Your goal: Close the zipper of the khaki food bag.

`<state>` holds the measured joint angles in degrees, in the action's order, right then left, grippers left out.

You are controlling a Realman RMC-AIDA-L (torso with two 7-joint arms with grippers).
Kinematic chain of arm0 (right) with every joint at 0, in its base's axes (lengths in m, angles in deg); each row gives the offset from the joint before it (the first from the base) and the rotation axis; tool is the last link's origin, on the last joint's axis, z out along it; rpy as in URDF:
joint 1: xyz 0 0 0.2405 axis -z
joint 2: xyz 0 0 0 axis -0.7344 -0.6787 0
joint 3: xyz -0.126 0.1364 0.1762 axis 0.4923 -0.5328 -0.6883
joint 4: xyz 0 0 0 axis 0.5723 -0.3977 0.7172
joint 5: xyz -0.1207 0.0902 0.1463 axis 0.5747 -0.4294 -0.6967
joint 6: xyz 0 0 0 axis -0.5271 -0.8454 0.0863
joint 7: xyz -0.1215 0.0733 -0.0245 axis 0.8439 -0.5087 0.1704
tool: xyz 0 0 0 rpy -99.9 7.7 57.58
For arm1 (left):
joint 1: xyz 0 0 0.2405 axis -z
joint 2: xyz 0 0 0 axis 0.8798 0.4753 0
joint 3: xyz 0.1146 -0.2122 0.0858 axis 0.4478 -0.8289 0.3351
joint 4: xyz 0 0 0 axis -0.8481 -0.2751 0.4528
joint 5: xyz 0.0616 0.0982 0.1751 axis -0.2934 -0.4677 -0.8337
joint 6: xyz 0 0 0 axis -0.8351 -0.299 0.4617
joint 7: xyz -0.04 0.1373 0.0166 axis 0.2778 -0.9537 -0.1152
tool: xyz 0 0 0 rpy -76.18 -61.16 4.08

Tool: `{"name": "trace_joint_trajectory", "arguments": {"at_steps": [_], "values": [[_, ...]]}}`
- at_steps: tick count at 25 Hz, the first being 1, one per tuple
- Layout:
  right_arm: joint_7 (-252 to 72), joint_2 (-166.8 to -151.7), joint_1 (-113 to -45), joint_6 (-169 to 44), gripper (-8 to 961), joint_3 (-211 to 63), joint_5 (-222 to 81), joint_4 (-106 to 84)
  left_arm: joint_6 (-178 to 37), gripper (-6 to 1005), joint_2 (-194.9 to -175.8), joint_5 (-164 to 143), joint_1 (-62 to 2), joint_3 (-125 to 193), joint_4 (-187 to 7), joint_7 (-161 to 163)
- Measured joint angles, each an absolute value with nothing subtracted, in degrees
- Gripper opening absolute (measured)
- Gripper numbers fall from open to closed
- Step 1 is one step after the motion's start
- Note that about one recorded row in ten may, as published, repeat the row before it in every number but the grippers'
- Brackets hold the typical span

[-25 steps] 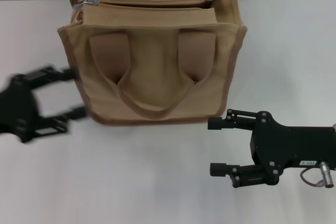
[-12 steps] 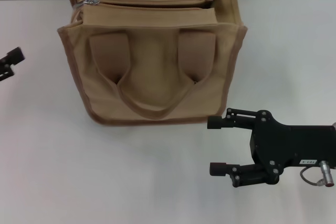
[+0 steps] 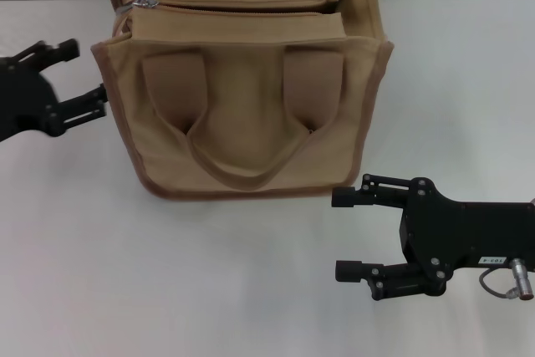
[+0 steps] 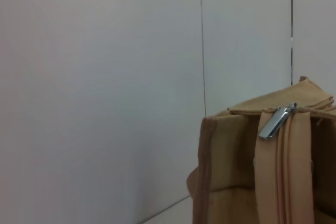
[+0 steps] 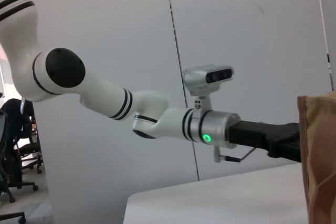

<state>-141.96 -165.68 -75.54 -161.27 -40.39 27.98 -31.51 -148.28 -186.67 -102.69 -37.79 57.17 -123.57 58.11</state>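
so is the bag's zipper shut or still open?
Open: the zipper's edges stand apart along the khaki food bag, its pull at the left end.

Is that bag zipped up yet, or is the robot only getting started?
Only starting. The zipper shows its silver pull at the khaki food bag's left end. The left hand, open, is beside that end, not touching. The right hand waits open in front. Grasping and pulling remain.

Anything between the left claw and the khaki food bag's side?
Nothing: in the head view the left claw, open, sits just beside the khaki food bag, only bare table showing between.

1 bag (image 3: 242,98), 2 grippers (image 3: 79,77) (image 3: 347,233)
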Motion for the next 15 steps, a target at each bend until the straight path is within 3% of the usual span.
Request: {"name": "trace_joint_trajectory", "arguments": {"at_steps": [15], "values": [[-141.91, -165.68, -75.47, -160.76, 818, -40.39, 27.94, -31.61, -142.9, 667, -188.21, -100.37, -34.42, 57.63, -123.57, 57.67]]}}
